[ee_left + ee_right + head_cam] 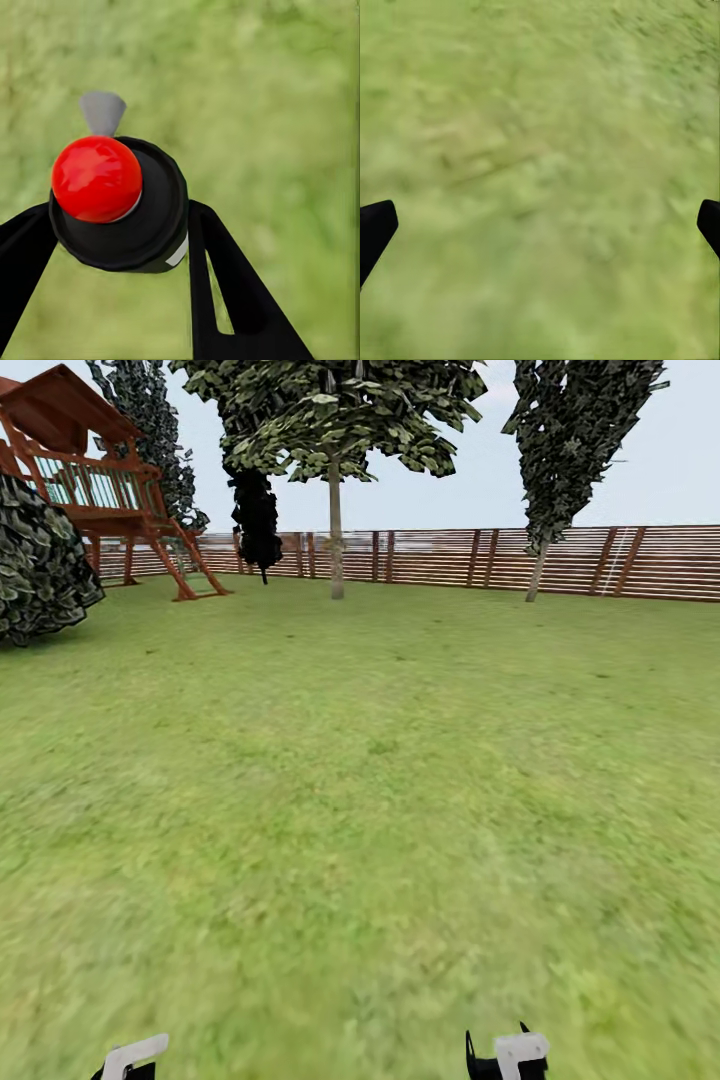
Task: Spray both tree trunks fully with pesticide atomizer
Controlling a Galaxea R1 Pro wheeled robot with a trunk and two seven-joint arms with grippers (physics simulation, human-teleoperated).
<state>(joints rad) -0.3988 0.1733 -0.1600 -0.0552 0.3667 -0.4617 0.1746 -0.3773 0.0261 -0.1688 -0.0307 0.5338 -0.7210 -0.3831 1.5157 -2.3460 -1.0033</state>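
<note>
- the left gripper (120, 225) is clamped on the sprayer (118, 202), red cap up, grey nozzle forward, over the grass (285, 112).
- the right gripper (540, 225) is spread wide, holding nothing.
- pickup looks done; the nearer tree (336, 520) stands well off by the fence (440, 555).
- next: drive closer, aim at the trunk.

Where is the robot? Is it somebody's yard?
Most likely a back garden: a wide grass lawn, a brown slatted wooden fence around it, tall trees along the fence, and a red wooden play tower with a ladder at the left.
</note>
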